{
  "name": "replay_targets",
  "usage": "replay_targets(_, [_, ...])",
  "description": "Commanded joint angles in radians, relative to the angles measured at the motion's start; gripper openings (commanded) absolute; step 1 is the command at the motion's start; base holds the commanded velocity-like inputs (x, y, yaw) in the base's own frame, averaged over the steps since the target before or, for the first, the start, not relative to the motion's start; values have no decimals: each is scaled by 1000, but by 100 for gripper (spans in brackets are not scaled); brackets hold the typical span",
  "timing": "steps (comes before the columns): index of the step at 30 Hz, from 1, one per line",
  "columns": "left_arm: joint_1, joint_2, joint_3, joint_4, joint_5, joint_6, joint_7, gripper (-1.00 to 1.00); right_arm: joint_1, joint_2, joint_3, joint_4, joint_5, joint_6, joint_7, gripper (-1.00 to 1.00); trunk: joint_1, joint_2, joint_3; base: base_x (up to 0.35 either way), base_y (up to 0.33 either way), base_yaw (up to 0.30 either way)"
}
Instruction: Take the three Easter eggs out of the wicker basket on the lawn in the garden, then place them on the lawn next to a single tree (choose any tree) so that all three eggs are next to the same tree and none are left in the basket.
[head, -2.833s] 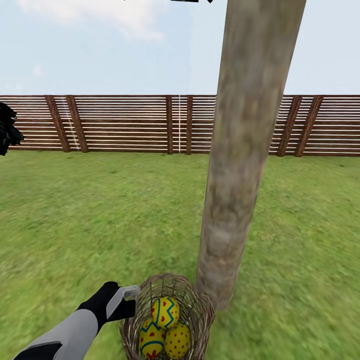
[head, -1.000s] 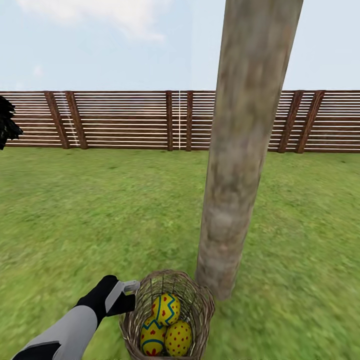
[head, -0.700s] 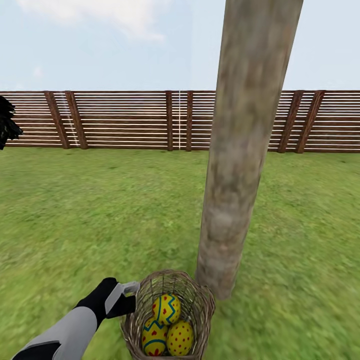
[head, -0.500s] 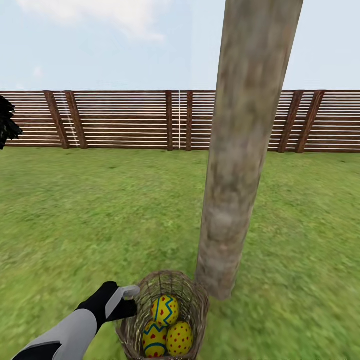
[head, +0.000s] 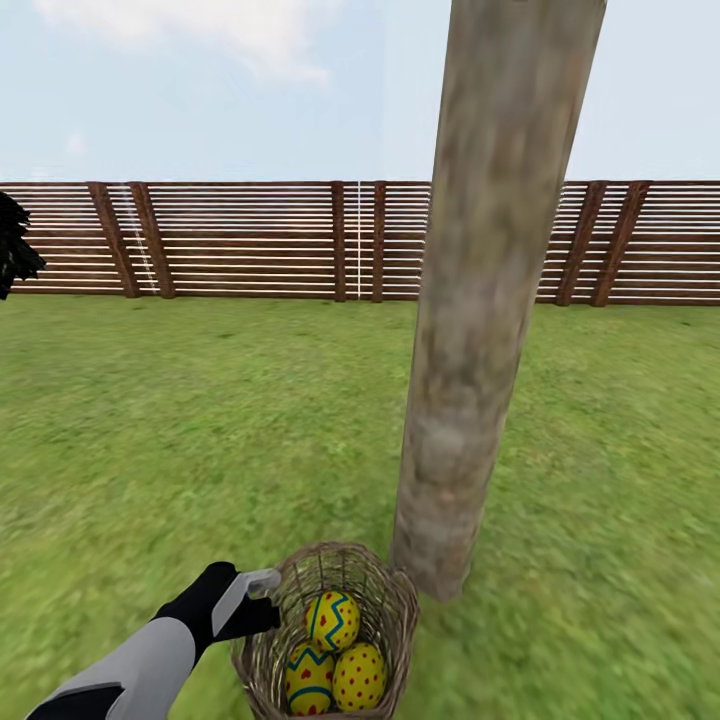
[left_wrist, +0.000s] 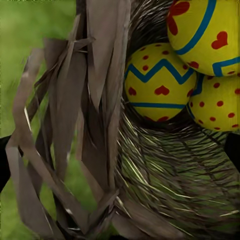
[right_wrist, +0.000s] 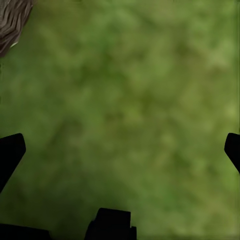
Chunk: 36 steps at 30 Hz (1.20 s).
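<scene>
The wicker basket stands on the lawn right at the foot of the tree, whose thick pale trunk rises past the frame. The three Easter eggs lie inside: one with a blue zigzag, one with hearts, one dotted. My left gripper is at the basket's left rim. In the left wrist view that gripper is open, its dark fingers wide apart with the basket's wall between them and the eggs close behind. My right gripper hangs open over grass.
A brown slat fence runs across the far side of the lawn. Black foliage pokes in at the far left. Grass spreads wide to the left and right of the trunk. A bit of basket weave shows in the right wrist view.
The basket has shifted and leaned slightly to the left, away from the trunk, and the eggs have settled with it. My left gripper has stayed at its rim.
</scene>
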Motion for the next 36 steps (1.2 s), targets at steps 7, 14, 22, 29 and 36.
replay_targets(7, [0,-2,7,-6,6,6,7,100,-1,0,-8,1,16,-5,2,100,-27,49,21,0,0,0])
replay_targets(14, [0,-1,8,-15,6,7,-72,100,-1,0,-8,-1,20,-4,2,100,-54,98,43,0,0,0])
replay_targets(22, [0,4,8,-19,6,14,-144,100,-1,-5,-9,-13,14,6,16,100,-85,154,68,0,0,0])
replay_targets(29, [0,6,8,-19,4,17,-145,100,-1,-7,-8,-12,13,6,16,100,-111,203,90,0,0,0])
replay_targets(36, [0,15,4,-19,4,22,-145,100,-1,-8,-8,-13,15,7,18,100,-138,252,112,0,0,0])
